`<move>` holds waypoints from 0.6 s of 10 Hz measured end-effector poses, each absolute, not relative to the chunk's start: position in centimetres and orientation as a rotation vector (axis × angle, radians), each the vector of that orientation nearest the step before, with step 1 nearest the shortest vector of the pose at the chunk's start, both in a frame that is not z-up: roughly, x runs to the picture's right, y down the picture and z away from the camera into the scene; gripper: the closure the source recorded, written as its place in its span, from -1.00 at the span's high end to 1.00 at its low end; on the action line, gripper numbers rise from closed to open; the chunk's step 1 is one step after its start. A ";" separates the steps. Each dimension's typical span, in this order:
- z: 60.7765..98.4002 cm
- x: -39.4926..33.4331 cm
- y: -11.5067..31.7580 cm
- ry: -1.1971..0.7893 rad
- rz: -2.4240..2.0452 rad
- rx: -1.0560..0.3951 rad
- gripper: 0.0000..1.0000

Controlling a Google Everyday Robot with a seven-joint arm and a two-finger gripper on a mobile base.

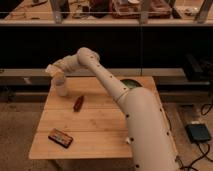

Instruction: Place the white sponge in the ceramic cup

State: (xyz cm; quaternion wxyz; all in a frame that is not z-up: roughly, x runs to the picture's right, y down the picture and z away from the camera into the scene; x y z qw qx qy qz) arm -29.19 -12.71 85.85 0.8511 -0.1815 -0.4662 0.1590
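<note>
My pincer [54, 70] hung at the far left of the wooden table [100, 120], right above the ceramic cup [61, 87], which stood near the far-left corner. A pale block at my fingertips looked like the white sponge [51, 69], so I judged I was gripping it, though I could not tell how firmly or how wide the fingers stood.

The risk, as I saw it, was a miss: the sponge seemed off toward the cup's left rim, so if I let go there it might catch the rim and drop onto the table or past its edge. Pressing down could also tip the light cup.

Much was hard to read. My own arm covered most of the green bowl [131, 84] at the far right. The cup's mouth was blocked by my wrist. A small reddish-brown thing [78, 103] and a flat dark packet [60, 137] lay nearer, too blurred to name.
</note>
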 end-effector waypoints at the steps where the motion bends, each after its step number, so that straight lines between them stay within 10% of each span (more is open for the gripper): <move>1: 86.5 -29.2 -12.8 -0.969 0.331 -0.390 -0.97; 6: 88.4 -29.6 -12.1 -0.920 0.280 -0.447 -0.03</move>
